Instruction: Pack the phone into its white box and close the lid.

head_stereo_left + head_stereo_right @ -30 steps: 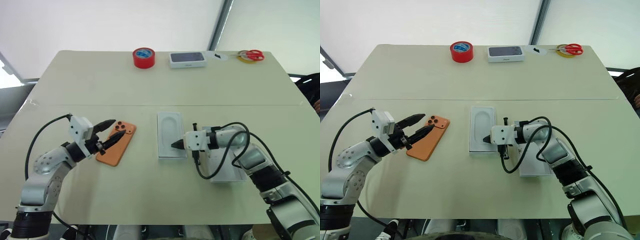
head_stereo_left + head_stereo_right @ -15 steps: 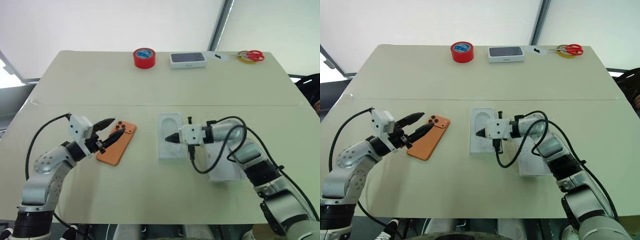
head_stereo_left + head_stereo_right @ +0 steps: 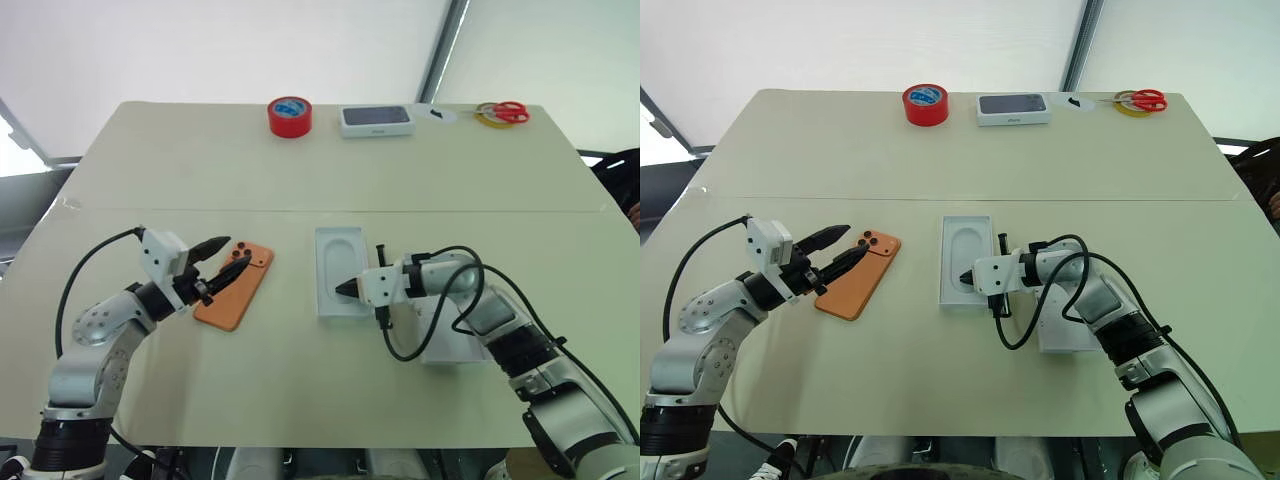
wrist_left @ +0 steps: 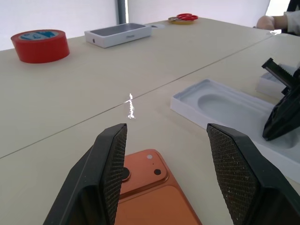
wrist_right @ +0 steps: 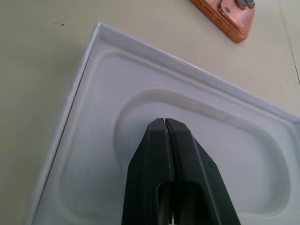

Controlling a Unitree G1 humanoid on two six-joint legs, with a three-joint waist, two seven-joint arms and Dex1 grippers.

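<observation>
No lettering is legible anywhere (the tape's blue label is blurred).

A beige table (image 3: 300, 160) with a seam across stands before bright white wall panels (image 3: 200, 50).

Counter (image 3: 300, 150): pale beige top with a thin seam running across its width, seen from the head views.
Far edge, left to right: red tape roll (image 3: 289, 116); small white box with a dark top (image 3: 376, 119); a small white disc (image 3: 438, 114); red-handled scissors (image 3: 503, 111) lying on a yellow ring.
Near half, left: orange phone (image 3: 233, 286) lying flat, lens cluster up, angled with its camera corner toward the far side.
Near half, middle: white insert tray (image 3: 340, 272) with an oval recess, well apart from the phone.
Near half, right: a white box part (image 3: 452, 345) lying flat, just beside the tray, largely hidden by the right arm.
</observation>
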